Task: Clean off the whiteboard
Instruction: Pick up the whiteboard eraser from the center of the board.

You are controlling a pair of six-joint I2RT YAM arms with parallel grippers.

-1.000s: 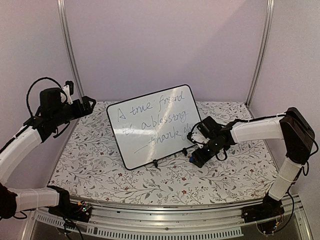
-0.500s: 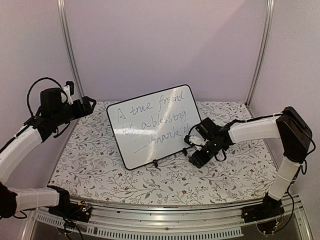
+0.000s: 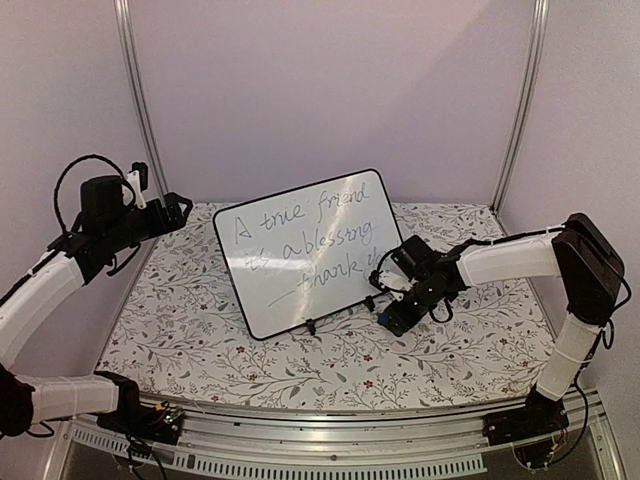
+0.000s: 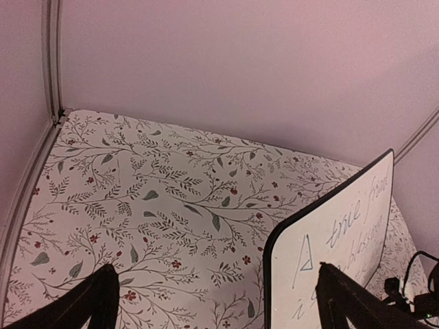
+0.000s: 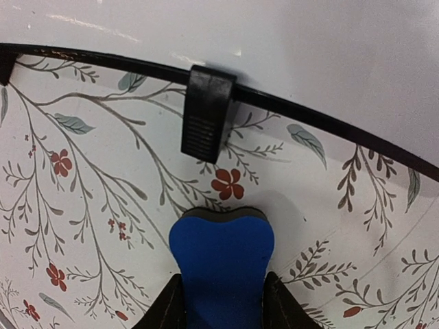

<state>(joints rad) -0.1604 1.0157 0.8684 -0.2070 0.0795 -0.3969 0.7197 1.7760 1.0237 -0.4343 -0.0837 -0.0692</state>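
Note:
The whiteboard point(image 3: 310, 250) leans upright at the middle of the table, thin black frame, blue handwriting across it. Its left edge point(image 4: 329, 253) shows in the left wrist view and its bottom edge with a black stand foot point(image 5: 206, 120) in the right wrist view. My right gripper point(image 3: 390, 316) sits low on the table by the board's lower right corner, shut on a small blue eraser point(image 5: 221, 264) whose sides are pinched between the fingers point(image 5: 168, 305). My left gripper point(image 3: 175, 210) hangs high at the left, open and empty, away from the board.
A floral-patterned cloth point(image 3: 200, 330) covers the table. Plain pale walls and two metal posts point(image 3: 135, 90) close in the back and sides. Cables point(image 4: 411, 281) trail near the board's right end.
The right gripper's fingers have closed onto the blue eraser and the arm shifted slightly left. The left arm and the whiteboard have not moved.

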